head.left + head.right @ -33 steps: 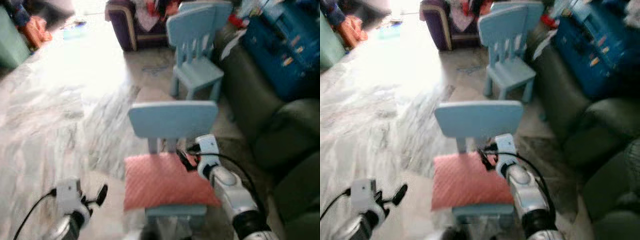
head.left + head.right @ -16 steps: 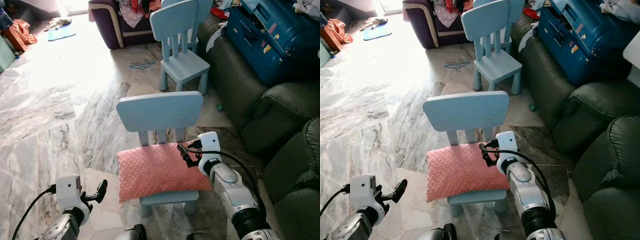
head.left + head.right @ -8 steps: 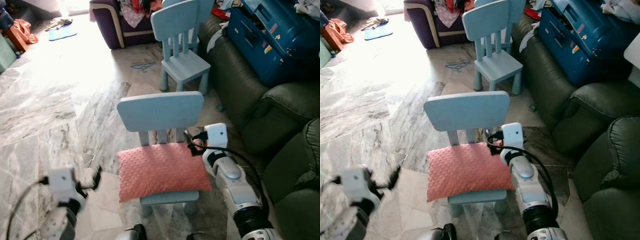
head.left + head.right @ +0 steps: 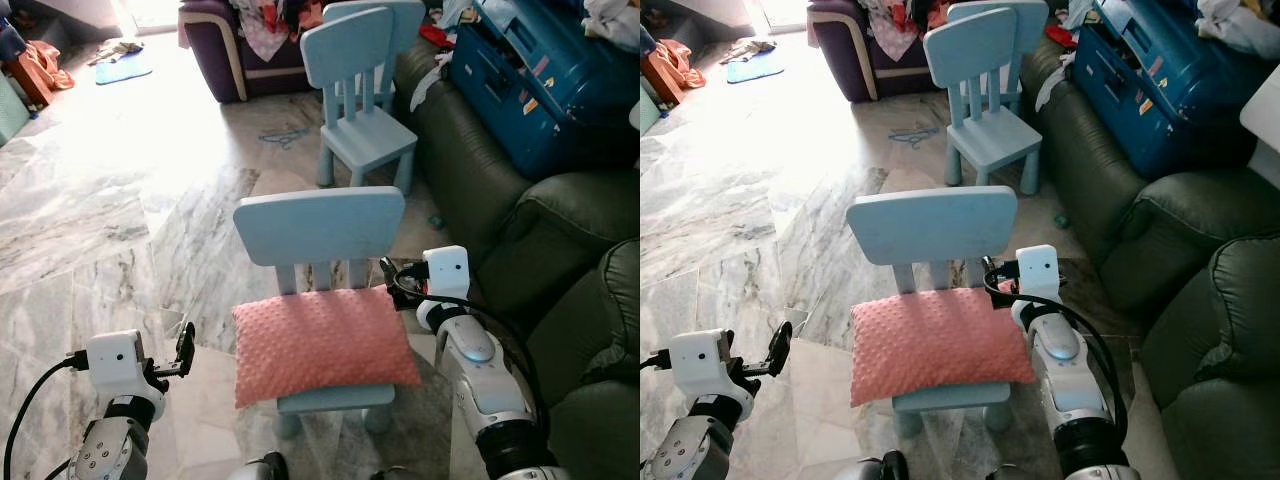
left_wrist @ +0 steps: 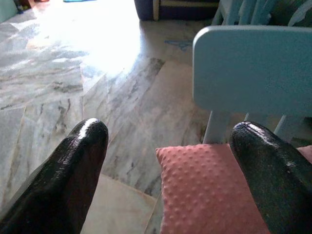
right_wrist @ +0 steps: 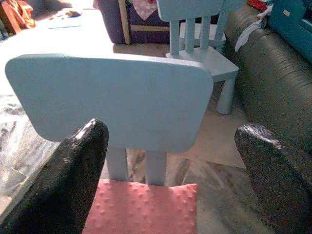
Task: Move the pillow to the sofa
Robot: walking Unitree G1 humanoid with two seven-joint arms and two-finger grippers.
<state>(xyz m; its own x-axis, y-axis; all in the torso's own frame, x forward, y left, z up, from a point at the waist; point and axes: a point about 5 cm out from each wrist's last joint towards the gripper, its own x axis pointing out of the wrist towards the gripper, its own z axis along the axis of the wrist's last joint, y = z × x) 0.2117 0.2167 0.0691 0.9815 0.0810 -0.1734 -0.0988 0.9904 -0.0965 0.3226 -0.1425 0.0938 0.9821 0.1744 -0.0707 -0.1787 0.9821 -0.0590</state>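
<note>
The pillow [image 4: 322, 342] is lying flat on the seat of the small blue chair [image 4: 320, 228], so the carrying part of the job is not yet begun: nothing is gripped and the pillow is sitting well apart from the dark green sofa [image 4: 560, 250]. The right hand [image 4: 391, 279] is hovering just beside the pillow's far corner, close to the chair's backrest, and its two black fingers [image 6: 73, 185] are standing spread wide with the backrest and the pillow's edge showing between them, so it is open and empty. The left hand [image 4: 184, 350] is hanging low on the opposite side of the chair, near the pillow's other edge but apart from it, its fingers [image 5: 58, 180] likewise parted around nothing. The sofa is lying beyond the right hand, partly taken up by a blue suitcase [image 4: 540, 80]. As I judge it, what is left is everything that matters: closing on the pillow, lifting it off the seat, turning toward the sofa and setting it down on a free cushion.
</note>
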